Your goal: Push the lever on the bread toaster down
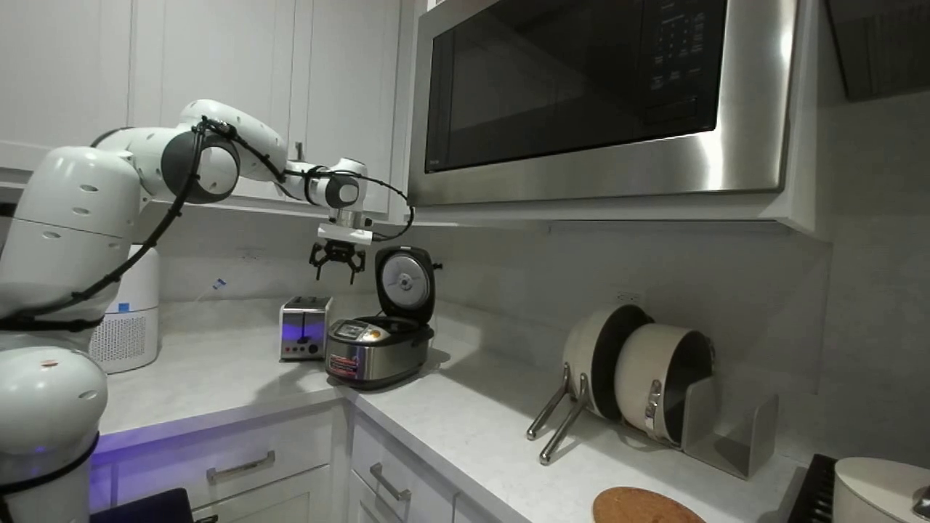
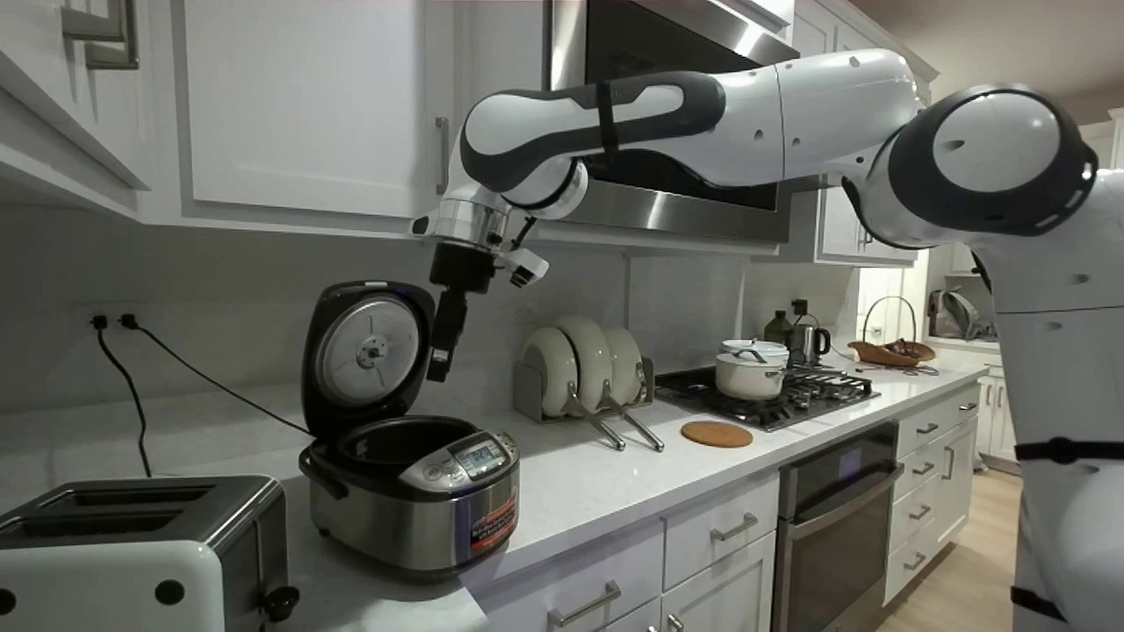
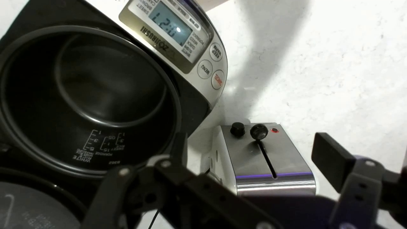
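White cabinets point(image 1: 211, 58) line the walls above a pale surface point(image 1: 465, 428) that turns a corner in an exterior view. Over it reaches a white robot arm point(image 2: 825, 114), with a steel-framed microwave point(image 1: 574, 94) mounted among the cabinets. A rice cooker point(image 2: 413, 505) stands on the surface, its lid point(image 2: 369, 351) raised and its display point(image 2: 481, 457) lit; just beside it is the toaster point(image 3: 244, 157), its metal face point(image 1: 304, 329) tinted purple in an exterior view. The gripper point(image 1: 336, 279) hangs pointing down near the raised lid, higher than the toaster, its jaws apart. In the wrist view, a slot point(image 3: 266, 159) rises from the black-knobbed lever point(image 3: 259, 131), which sits low on the toaster's face, between a dial point(image 3: 237, 129) and a smaller red-ringed button point(image 3: 274, 130).
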Tool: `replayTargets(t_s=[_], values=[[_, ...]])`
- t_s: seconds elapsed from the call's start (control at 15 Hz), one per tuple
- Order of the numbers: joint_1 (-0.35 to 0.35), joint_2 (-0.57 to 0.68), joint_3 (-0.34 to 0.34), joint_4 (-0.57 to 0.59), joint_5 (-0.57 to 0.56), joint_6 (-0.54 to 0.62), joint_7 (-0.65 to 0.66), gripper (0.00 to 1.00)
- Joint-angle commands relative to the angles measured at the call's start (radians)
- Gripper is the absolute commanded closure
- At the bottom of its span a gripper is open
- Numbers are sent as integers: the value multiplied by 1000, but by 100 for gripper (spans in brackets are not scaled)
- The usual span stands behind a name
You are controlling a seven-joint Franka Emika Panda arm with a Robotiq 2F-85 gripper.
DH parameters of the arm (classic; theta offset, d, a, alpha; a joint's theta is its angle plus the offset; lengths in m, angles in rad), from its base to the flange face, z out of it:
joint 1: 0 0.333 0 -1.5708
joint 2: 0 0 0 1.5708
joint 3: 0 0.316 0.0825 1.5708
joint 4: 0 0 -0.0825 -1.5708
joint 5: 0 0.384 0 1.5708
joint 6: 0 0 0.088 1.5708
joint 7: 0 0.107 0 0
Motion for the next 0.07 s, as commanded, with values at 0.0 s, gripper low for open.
replayTargets(t_s=[0.0], values=[[9, 3, -8, 7, 0, -5, 1, 0]])
